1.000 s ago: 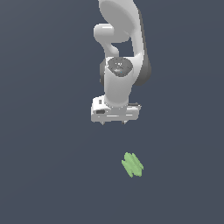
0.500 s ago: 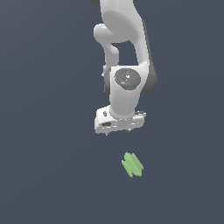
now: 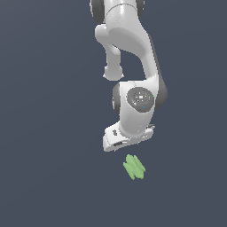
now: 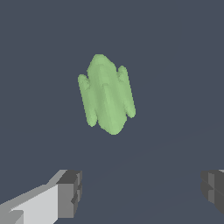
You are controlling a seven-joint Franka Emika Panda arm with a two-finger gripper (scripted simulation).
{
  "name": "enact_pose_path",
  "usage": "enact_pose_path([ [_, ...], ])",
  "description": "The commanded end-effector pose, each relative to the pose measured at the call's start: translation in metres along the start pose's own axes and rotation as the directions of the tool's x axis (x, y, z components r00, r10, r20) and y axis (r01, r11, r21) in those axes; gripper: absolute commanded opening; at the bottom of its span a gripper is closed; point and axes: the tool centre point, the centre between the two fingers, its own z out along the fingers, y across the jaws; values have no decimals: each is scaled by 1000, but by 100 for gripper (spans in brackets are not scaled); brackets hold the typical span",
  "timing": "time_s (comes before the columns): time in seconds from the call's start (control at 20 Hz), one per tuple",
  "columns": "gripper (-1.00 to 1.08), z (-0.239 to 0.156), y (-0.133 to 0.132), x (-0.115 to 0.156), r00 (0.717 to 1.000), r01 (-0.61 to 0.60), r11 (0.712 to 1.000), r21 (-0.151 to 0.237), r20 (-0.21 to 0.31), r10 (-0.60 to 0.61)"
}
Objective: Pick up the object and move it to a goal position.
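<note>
The object point(image 3: 134, 167) lies in the lower centre of the exterior view, just below the white arm point(image 3: 133, 75) and apart from it. The gripper point(image 4: 140, 192) is spread wide and holds nothing. Judgement: centre the fingers point(image 4: 68, 194) astride the narrow ridged flanks before descending. The object is light green, lumpy and elongated, with a matte surface.

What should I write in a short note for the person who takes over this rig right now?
Gripper: open, empty, fingers spread wide in the wrist view.
Object: light-green, lying on the dark surface just below the hand in the exterior view, not touched, not between the fingers in the wrist view.
Done: the arm is positioned close above the object.
Left: descend around it, close, lift, carry to the goal. No goal marker is visible.
</note>
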Motion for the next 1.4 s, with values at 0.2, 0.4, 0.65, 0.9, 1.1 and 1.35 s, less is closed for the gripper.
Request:
enact_pose_path([
  [0.2,100,17,-9,30,997,81,997,9,-6,-81],
  [0.4,100,28,-15,45,992,126,992,15,-10,-126],
  [0.65,100,39,-20,59,985,170,985,22,-15,-169],
  [0.9,100,47,-24,67,980,198,980,26,-18,-197],
  [1.1,100,51,-25,70,978,210,977,28,-20,-210],
  [1.35,100,52,-26,70,977,213,977,29,-20,-212],
])
